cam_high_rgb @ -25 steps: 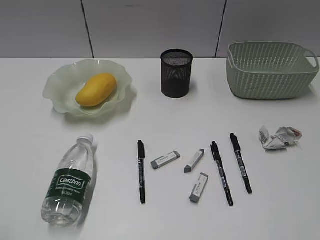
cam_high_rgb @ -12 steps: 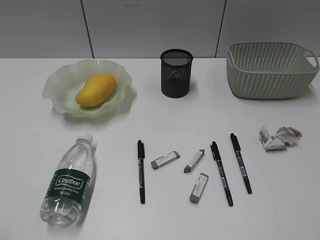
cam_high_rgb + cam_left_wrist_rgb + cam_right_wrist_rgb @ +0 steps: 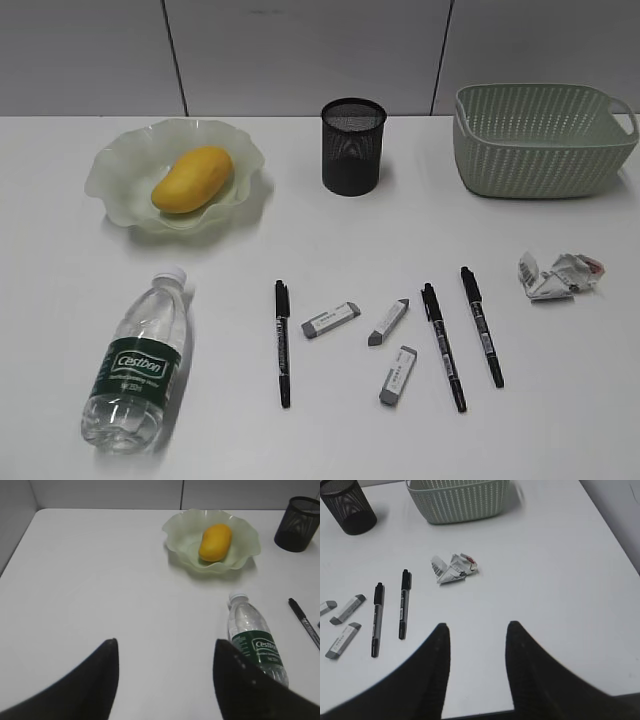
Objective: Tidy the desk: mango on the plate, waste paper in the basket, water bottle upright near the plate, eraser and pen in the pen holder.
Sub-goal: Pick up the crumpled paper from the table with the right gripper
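— What changed, and where's your bottle?
— The clear green-labelled water bottle (image 3: 137, 363) shifted slightly; it lies unrighted below the ruffled pale-green plate (image 3: 120, 170).
— Grippers?
— Left gripper (image 3: 165, 680) and right gripper (image 3: 477, 667) are both parted, empty.

Right wrist view. The right gripper (image 3: 476, 630) hangs over the white desk (image 3: 560, 580) with its two dark fingers (image 3: 432, 675) parted and nothing between them. Ahead lies the waste paper (image 3: 452, 568), apart from the basket (image 3: 457, 499) at the top edge. The pen holder (image 3: 349, 507) stands at upper left. Two black pens (image 3: 404, 604) lie side by side, with three grey-and-white erasers (image 3: 347, 609) to their left.
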